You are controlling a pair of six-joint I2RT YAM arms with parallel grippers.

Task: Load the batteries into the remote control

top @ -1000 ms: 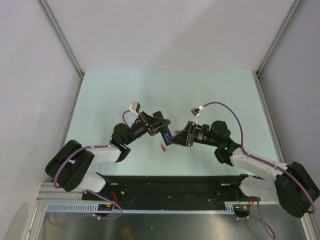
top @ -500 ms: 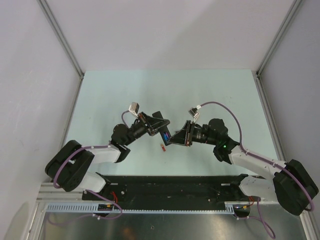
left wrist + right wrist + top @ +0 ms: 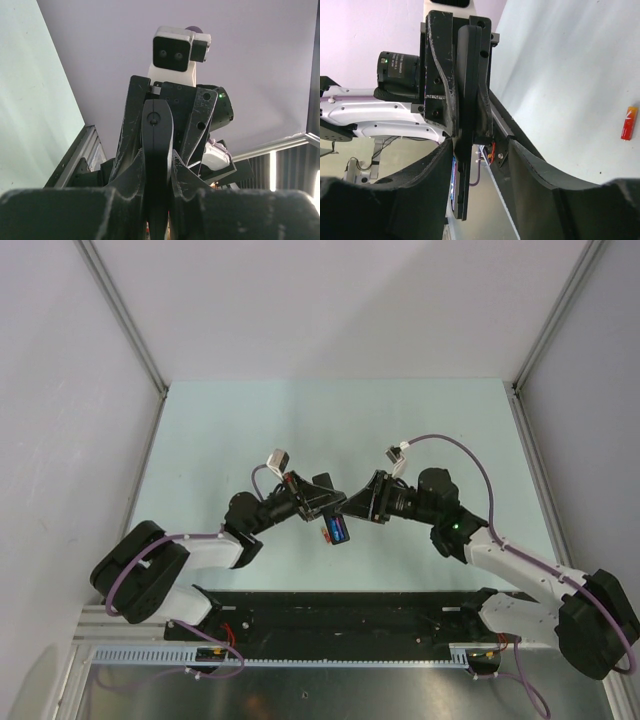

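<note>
Item one, your left gripper (image 3: 157,167): its fingers (image 3: 131,172) are clenched on the remote control (image 3: 157,125), which you see edge-on in the left wrist view as a slim black bar rising out of the grip. Item two, your right gripper (image 3: 479,147): its jaws are released and stand apart on either side of the same remote. The finger (image 3: 540,175) on the table side is clear of the bar with a visible gap. Whether the other finger (image 3: 427,180) touches the bar you cannot tell from this angle. Item three, the remote itself: it is held off the table (image 3: 250,430) between the two wrists near the middle of the workspace, and in the top view it points down and toward the arm bases. Item four, a blue battery (image 3: 338,531): it sits in the recessed slot at the remote's free end and also shows as a thin blue sliver in the right wrist view. Item five, a red-orange battery (image 3: 629,123): it lies loose on the pale green table surface, apart from both grippers and near the remote's free end.
</note>
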